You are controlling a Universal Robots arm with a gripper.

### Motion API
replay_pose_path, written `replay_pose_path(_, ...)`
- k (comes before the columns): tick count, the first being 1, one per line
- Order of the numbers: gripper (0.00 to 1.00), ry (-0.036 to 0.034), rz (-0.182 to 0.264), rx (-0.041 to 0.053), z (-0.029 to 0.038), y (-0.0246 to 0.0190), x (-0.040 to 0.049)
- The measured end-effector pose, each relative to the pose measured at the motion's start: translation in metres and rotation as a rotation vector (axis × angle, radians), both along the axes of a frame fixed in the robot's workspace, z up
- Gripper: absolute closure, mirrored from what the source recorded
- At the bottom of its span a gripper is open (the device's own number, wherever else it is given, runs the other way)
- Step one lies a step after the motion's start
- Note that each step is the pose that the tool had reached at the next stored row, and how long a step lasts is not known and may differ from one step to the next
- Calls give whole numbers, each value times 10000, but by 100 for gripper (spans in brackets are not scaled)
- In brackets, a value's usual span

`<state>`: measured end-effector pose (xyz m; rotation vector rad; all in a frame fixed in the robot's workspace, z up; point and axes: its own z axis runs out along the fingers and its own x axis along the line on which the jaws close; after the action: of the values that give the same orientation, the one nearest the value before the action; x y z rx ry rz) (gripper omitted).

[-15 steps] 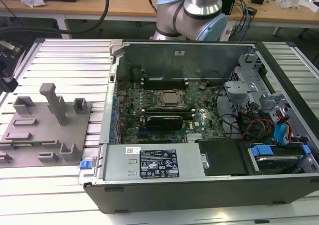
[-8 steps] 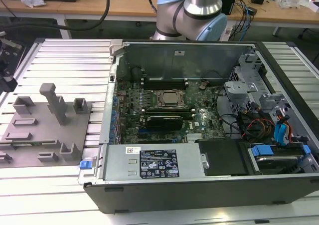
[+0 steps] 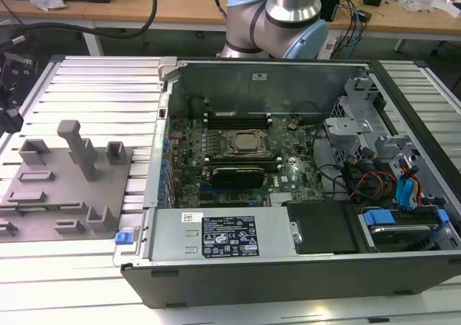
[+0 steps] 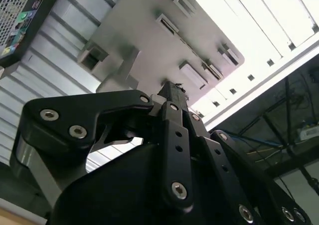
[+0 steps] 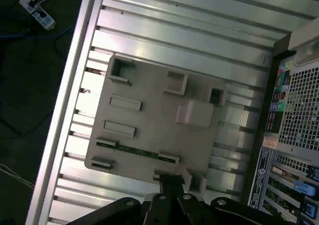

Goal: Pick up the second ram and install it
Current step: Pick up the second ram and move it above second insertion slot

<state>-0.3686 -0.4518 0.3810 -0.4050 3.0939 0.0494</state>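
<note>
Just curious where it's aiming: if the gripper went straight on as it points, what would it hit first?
The gripper would most likely meet the grey fixture tray, near its edge; the green second ram lies on that tray, slightly off the line. Depth is unclear.

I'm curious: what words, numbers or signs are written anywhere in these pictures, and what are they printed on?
No text can be read.
black label on the computer's silver power supply, exterior view: print too small.
small white label above it: too small.
coloured stickers on the computer's back panel, first wrist view: blurred.
grey fixture plate: no print seen.
</note>
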Motion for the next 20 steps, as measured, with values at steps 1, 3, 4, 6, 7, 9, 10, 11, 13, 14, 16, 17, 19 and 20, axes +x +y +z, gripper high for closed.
replay_pose_path(1, 89, 0, 115, 0, 0, 0, 0)
replay_pose_path(3, 89, 0, 663, 0, 0, 0, 0)
replay_pose_path(4, 89, 0, 916, 0, 0, 0, 0)
replay_pose_path(6, 89, 0, 1225, 0, 0, 0, 0)
replay_pose_path(7, 89, 0, 1362, 0, 0, 0, 0)
replay_pose_path(9, 89, 0, 1521, 0, 0, 0, 0)
replay_pose_path(10, 89, 0, 1673, 0, 0, 0, 0)
replay_pose_path(11, 89, 0, 1745, 0, 0, 0, 0)
replay_pose_path(13, 89, 0, 2054, 0, 0, 0, 0)
replay_pose_path(14, 89, 0, 2188, 0, 0, 0, 0)
replay_pose_path(16, 89, 0, 2360, 0, 0, 0, 0)
replay_pose_path(17, 89, 0, 2506, 0, 0, 0, 0)
replay_pose_path(19, 89, 0, 2709, 0, 0, 0, 0)
replay_pose_path(20, 89, 0, 2869, 0, 0, 0, 0)
